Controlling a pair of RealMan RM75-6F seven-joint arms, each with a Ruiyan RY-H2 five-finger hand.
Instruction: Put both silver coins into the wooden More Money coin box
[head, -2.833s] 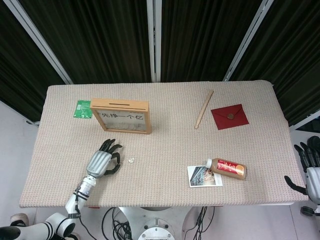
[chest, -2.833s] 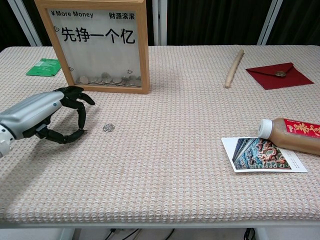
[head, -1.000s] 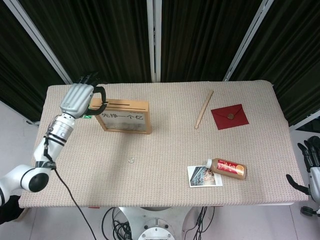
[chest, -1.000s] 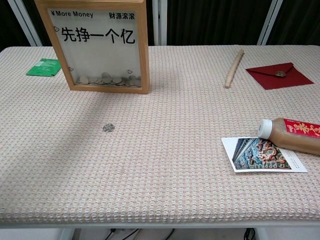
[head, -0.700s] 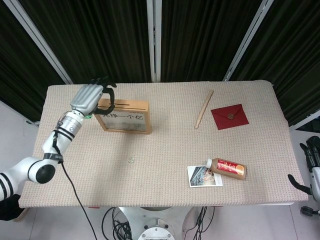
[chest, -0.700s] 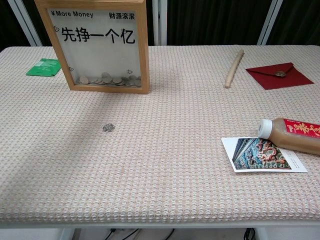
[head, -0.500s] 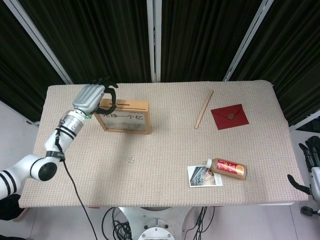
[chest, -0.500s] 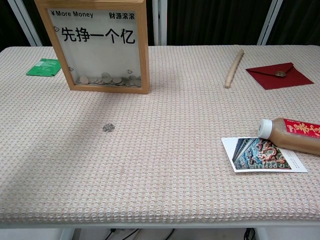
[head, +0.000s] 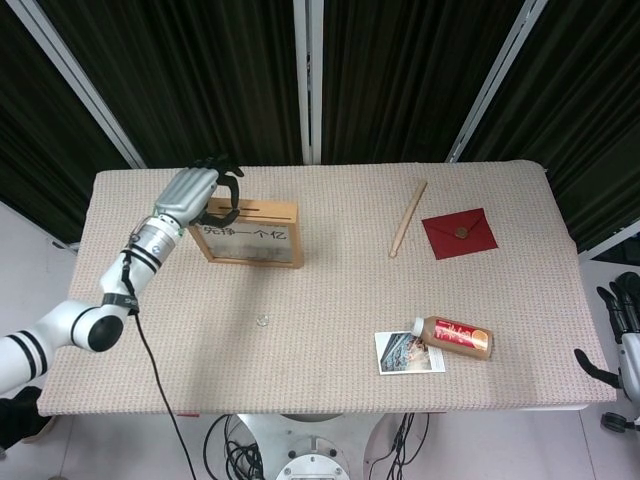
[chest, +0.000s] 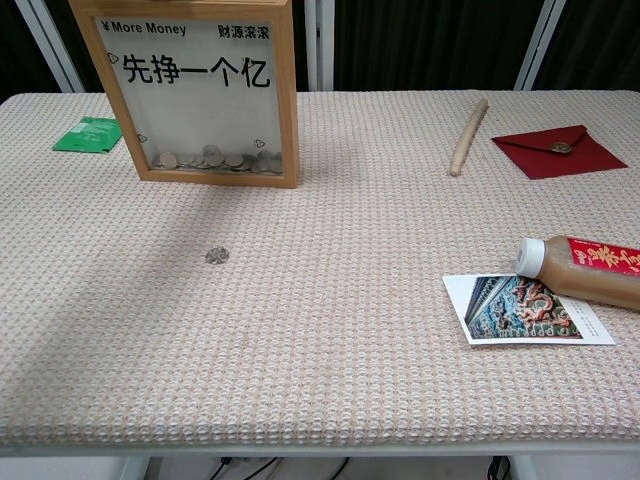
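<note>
My left hand (head: 200, 192) hovers over the coin box (head: 243, 232) top at its left end, fingers curled; whether they pinch a coin, I can't tell. One silver coin (chest: 216, 256) lies on the bench (chest: 330, 330). Right hand (head: 622, 325) hangs open off the edge.

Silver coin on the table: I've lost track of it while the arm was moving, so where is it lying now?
The silver coin lies alone on the mat, left of centre in the head view, in front of the wooden coin box and left of the postcard.
</note>
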